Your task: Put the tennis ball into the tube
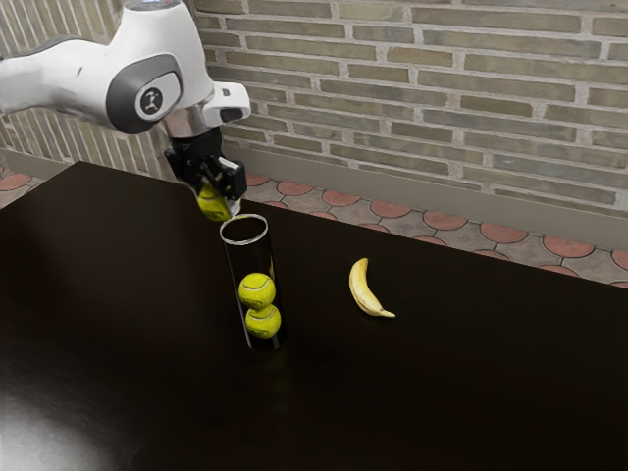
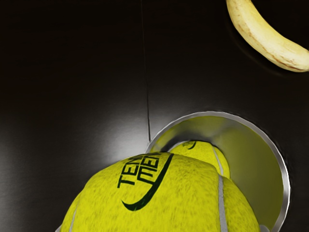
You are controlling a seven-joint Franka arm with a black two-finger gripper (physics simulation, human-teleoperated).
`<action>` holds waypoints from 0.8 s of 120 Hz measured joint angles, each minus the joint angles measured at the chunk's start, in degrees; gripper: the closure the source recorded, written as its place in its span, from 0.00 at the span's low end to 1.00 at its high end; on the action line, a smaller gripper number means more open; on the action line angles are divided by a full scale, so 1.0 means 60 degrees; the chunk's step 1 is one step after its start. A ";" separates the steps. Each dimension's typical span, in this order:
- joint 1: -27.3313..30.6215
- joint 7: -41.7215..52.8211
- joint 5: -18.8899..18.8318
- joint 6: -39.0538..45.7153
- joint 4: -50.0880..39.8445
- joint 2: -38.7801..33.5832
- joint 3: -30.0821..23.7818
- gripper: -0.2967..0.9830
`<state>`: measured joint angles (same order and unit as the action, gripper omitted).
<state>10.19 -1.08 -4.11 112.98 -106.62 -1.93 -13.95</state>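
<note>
the black gripper (image 1: 218,200) is clenched around a tennis ball (image 1: 212,203), with a finger on either side of it. the hand is tilted, and the ball sits up off the table, close to the mouth of the clear tube (image 1: 233,267) and toward the exterior view's left from it. it is outside the tube; i cannot tell whether the ball or the fingers touch the rim. in the wrist view the held ball, with dark lettering and a curved dark stroke on it, covers part of the round opening.

the tube stands upright on the table, with a pale, shiny rim. two more balls are inside: an upper ball (image 1: 257,291) resting on a lower ball (image 1: 263,322) near the bottom.

beyond the tube, toward the exterior view's right, a yellow banana (image 1: 364,289) lies on the table, apart from the tube. the table (image 1: 442,392) is dark and glossy. behind it are a floor (image 1: 341,198) with reddish tiles and a brick wall (image 1: 442,108). the white arm (image 1: 147,74) comes in from the exterior view's upper left.
</note>
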 joint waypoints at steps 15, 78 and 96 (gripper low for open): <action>-0.0094 -0.0436 -0.0008 -0.0033 0.0324 0.0320 -0.0192 0.52; 0.0227 -0.1257 -0.0206 -0.0254 0.0828 0.0763 -0.0285 0.28; 0.0260 -0.0725 0.0237 -0.1436 0.2059 0.0637 -0.0297 0.25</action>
<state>11.74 -5.44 -2.68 104.37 -94.26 1.89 -15.73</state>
